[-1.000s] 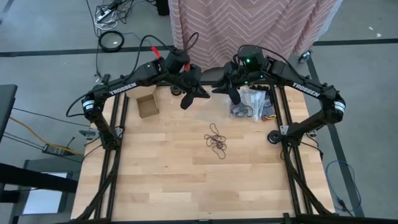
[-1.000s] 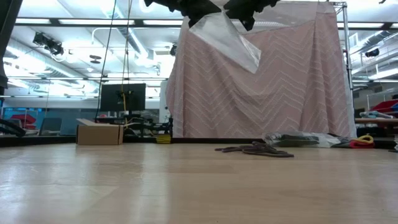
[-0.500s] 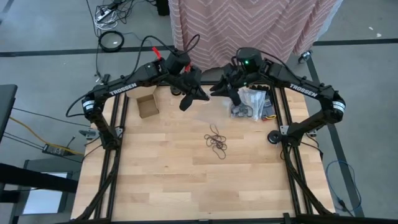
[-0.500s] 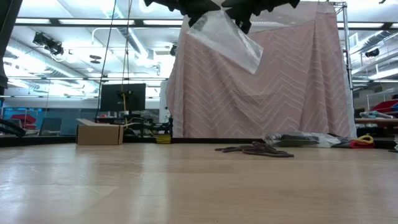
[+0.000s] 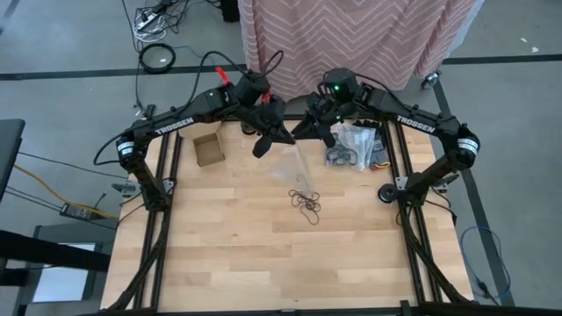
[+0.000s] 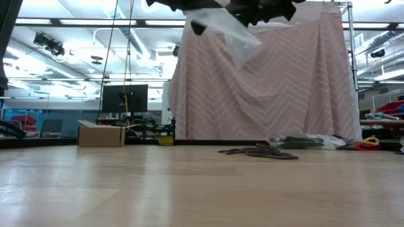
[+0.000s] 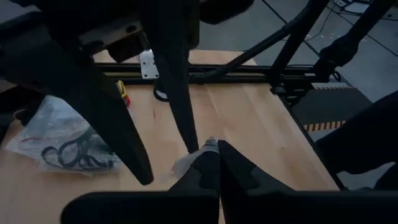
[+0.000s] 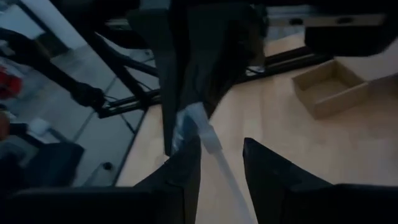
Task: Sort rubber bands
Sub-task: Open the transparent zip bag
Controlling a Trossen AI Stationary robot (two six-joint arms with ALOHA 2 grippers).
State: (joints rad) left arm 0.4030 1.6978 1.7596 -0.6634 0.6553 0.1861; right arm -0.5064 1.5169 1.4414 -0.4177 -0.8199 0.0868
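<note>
Rubber bands mid-table; both arms marked TROSSEN

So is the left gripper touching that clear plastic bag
Touching. The left wrist view shows the left gripper shut on the clear bag's edge, and the low view shows the bag hanging from it.

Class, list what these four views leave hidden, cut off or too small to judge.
- Loose rubber bands, high view: too small to count or colour.
- Gripper holding the clear bag, low view: cut off by the top edge.
- Small cardboard box, low view: inside not discernible.
</note>
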